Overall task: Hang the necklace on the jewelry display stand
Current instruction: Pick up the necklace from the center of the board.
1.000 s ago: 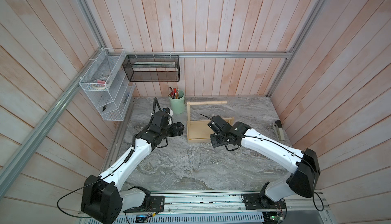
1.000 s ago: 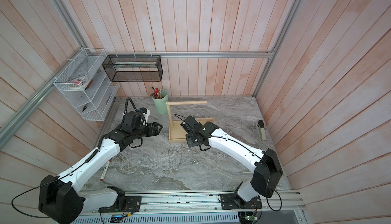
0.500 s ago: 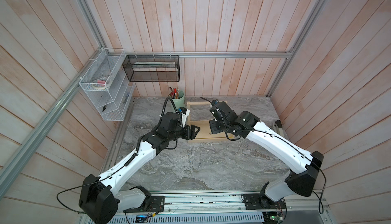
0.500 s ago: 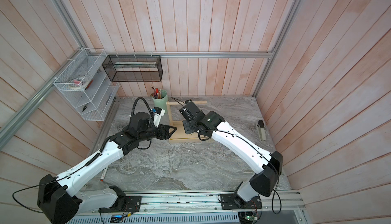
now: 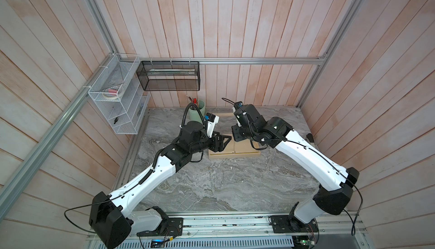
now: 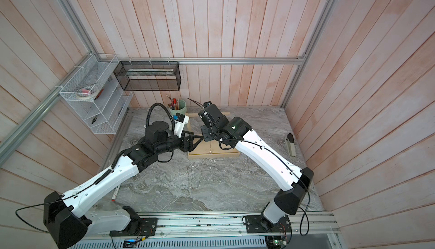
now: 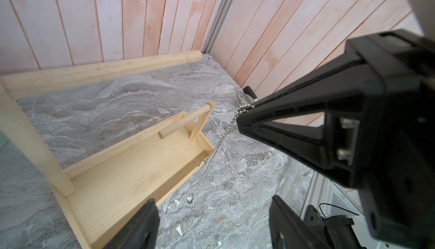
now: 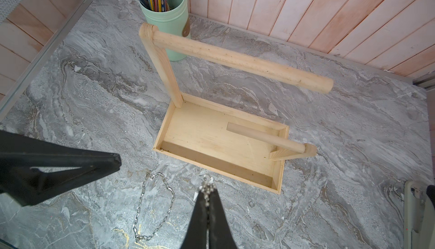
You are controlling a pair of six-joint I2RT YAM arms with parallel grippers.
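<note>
Two white robot arms meet over a grey marble table (image 5: 211,184). The jewelry display stand (image 8: 207,137) sits at the far middle of it, with a tall post on the left carrying the long upper dowel (image 8: 235,59) and a short post on the right carrying the lower dowel (image 8: 263,137). The right gripper (image 8: 207,190) is poised just on the near side of the tray's near rim, its fingers pressed together on the necklace (image 7: 244,107). This thin silvery chain drops from the fingertips in front of the tray and ends in a small ring (image 7: 190,199) low over the marble. It touches neither dowel, and whether the ring rests on the table cannot be told. The left gripper (image 5: 224,143), extended from the left above the tray's left end, has its fingers (image 7: 143,222) well apart. In the right wrist view a loop of larger silvery links (image 8: 153,207) lies on the marble, left of the right gripper's tips; whether it joins the held chain cannot be told. A mint-green pen cup (image 8: 169,22) stands just beyond the stand's far left corner. A white wire shelf (image 5: 113,109) and a black mesh basket (image 5: 169,76) hang on the walls at the far left.
</note>
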